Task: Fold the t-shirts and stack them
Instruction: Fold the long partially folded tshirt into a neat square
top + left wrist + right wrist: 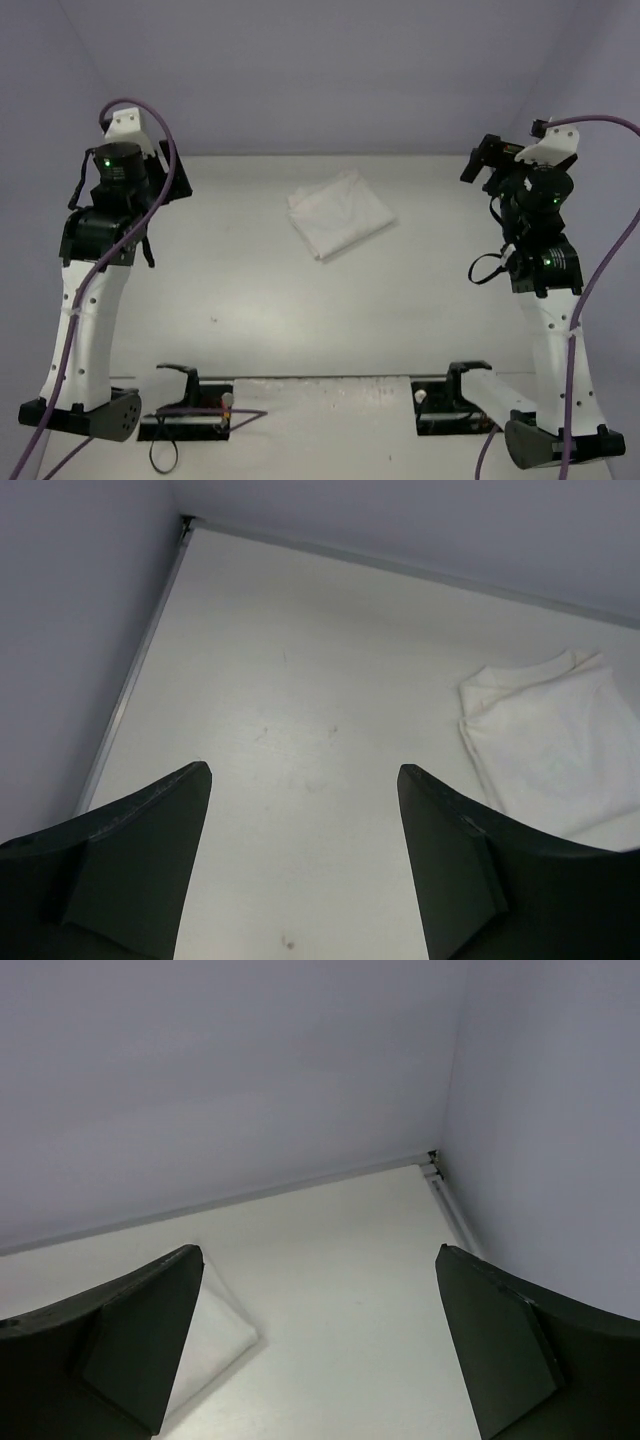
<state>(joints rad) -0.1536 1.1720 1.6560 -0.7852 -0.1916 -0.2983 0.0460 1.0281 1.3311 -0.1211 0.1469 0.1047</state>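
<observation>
Folded white fabric t-shirt point(340, 213) lies far-centre on the pale table point(250, 300), whole only from above; the right wrist view catches one corner. Both left gripper point(300, 770) and right gripper point(320, 1250) stand spread, empty.

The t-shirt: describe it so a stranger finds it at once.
Look at the white table from above. Near the middle of its far edge lies the t-shirt. It is the only cloth: white, folded roughly rectangular, lying askew.
</observation>
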